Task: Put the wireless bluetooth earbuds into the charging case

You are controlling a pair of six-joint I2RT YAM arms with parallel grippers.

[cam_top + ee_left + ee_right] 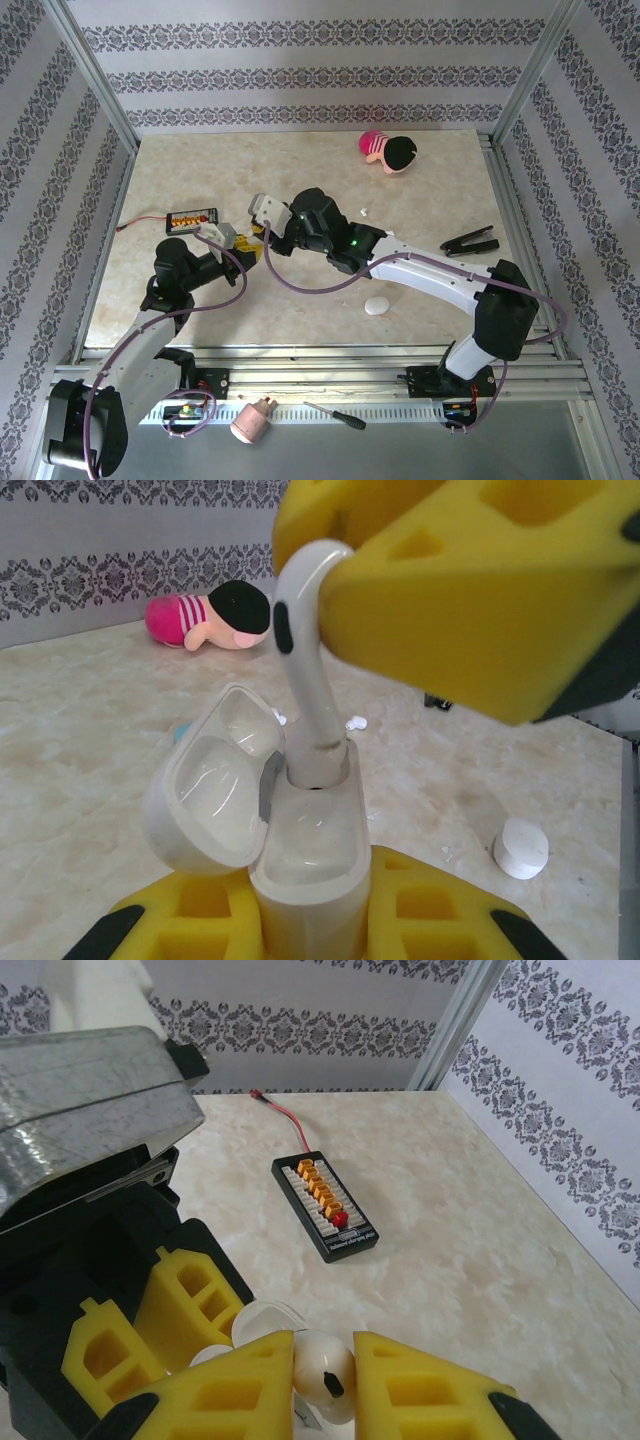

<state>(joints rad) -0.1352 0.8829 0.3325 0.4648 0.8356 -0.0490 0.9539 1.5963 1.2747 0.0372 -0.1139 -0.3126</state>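
Earbud first, since that was what I watched: it was white, with a dark oval on its head, and stood nearly upright with the lower end of its stem down in one socket of the charging case. I could not tell whether it was fully seated. The right fingers were clenched on the earbud's bulbous head, one yellow pad on each side.

The left fingers were clamped on the lower body of the charging case and held it upright above the counter. Its lid hung open to the left on its hinge, hollow side facing my left wrist camera. I could not see into the case's other socket.

On the counter behind the case lay a tiny white piece, and something light blue peeked out from behind the lid. A round white pebble-shaped case sat shut on the counter to the right, well apart from both arms. A pink and black plush toy lay near the back wall, and a black board with orange connectors lay to the left, its red lead trailing off.
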